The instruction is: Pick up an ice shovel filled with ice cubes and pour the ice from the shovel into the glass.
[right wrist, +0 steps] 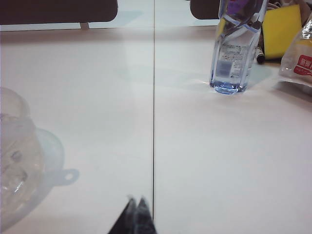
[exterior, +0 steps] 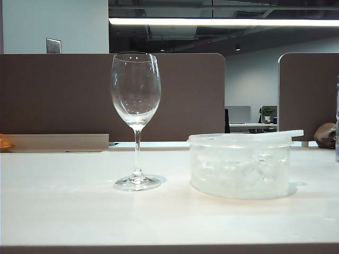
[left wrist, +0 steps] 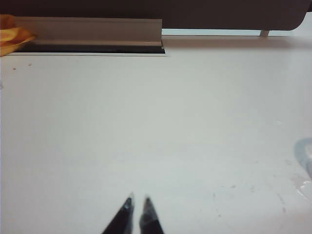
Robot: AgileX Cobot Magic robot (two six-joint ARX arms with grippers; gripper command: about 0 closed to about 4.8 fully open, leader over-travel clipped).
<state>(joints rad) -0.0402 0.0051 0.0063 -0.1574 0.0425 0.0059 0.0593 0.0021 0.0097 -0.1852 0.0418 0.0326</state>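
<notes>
The glass [exterior: 136,100], a tall clear stemmed wine glass, stands upright and empty at the table's middle left. To its right sits a round translucent tub [exterior: 241,182] holding the ice cubes [exterior: 238,172]. The frosted ice shovel [exterior: 249,138] lies flat across the tub's rim, its handle poking out past the right side. The right wrist view catches the tub's edge with ice cubes [right wrist: 12,170] inside. My left gripper [left wrist: 137,201] hovers low over bare table, tips a sliver apart, holding nothing. My right gripper [right wrist: 136,200] is shut and empty beside the tub. Neither gripper shows in the exterior view.
A clear water bottle [right wrist: 236,48], a yellow sponge [right wrist: 282,29] and a plastic packet [right wrist: 300,61] stand on the table's far right. Brown partition panels [exterior: 53,95] line the back edge, with a grey trough [left wrist: 92,31] and something orange [left wrist: 12,34] at the left.
</notes>
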